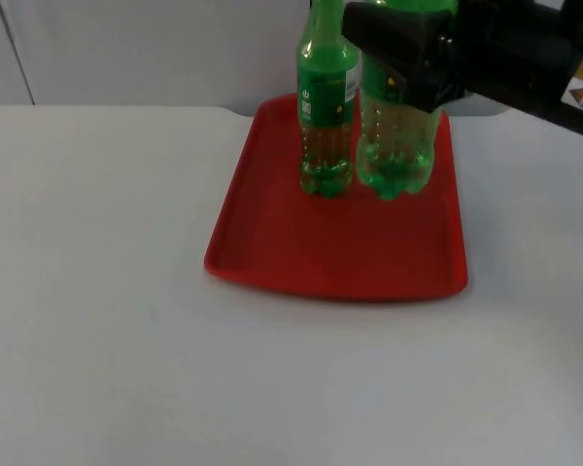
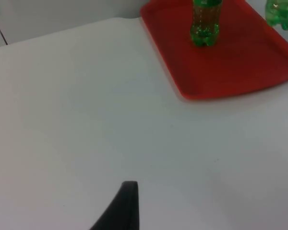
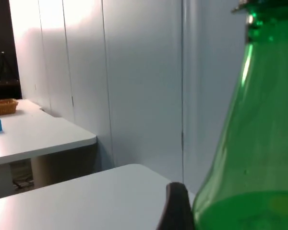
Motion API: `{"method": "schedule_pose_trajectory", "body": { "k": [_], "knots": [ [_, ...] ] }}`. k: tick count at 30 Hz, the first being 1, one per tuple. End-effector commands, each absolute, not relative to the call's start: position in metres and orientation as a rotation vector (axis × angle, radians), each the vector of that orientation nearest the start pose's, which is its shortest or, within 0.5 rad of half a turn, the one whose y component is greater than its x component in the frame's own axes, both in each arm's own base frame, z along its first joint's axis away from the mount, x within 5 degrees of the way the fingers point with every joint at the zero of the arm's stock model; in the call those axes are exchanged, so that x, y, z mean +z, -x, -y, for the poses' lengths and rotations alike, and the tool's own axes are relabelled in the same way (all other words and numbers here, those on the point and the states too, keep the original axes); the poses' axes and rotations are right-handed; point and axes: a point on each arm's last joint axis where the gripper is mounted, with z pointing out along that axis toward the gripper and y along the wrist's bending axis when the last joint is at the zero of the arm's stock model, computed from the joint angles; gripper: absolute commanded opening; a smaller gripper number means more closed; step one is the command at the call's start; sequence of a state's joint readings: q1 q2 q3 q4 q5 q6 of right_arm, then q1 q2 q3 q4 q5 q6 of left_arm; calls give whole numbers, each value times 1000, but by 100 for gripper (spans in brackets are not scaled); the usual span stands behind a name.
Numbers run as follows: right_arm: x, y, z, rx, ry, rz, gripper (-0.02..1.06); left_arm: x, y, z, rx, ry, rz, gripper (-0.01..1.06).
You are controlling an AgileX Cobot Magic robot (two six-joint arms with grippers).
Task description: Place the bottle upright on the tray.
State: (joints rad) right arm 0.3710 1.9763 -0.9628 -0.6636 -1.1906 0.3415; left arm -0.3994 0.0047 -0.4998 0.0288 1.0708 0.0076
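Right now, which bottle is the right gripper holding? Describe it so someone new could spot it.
Find the red tray on the white table; one green bottle stands upright at its far end and another is held in the air above the tray. The held bottle is the one toward the right arm, with the right gripper around its upper part. Its neighbour, the labelled bottle, stands free beside it.

Top view overlooks tray [image 1: 272, 243]; left wrist shares it from afar; right wrist apparently faces wall.
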Motion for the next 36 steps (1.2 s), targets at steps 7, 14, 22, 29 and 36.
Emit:
{"method": "schedule_pose_trajectory", "body": {
  "k": [7,14,22,29,36],
  "knots": [
    [189,-372,-209,895,759,-1229,0,275,3,-4,-204,-407,-2027,105],
    [166,-394,-224,1029,772,-1280,0,275,3,-4,-204,-407,-2027,105],
    [134,-395,-244,1027,863,-1276,0,275,3,-4,-204,-407,-2027,105],
    [125,-382,-265,937,995,-1205,0,275,3,-4,-204,-407,-2027,105],
    [114,-388,-263,904,914,-1242,0,275,3,-4,-204,-407,-2027,105]
  ]
}}
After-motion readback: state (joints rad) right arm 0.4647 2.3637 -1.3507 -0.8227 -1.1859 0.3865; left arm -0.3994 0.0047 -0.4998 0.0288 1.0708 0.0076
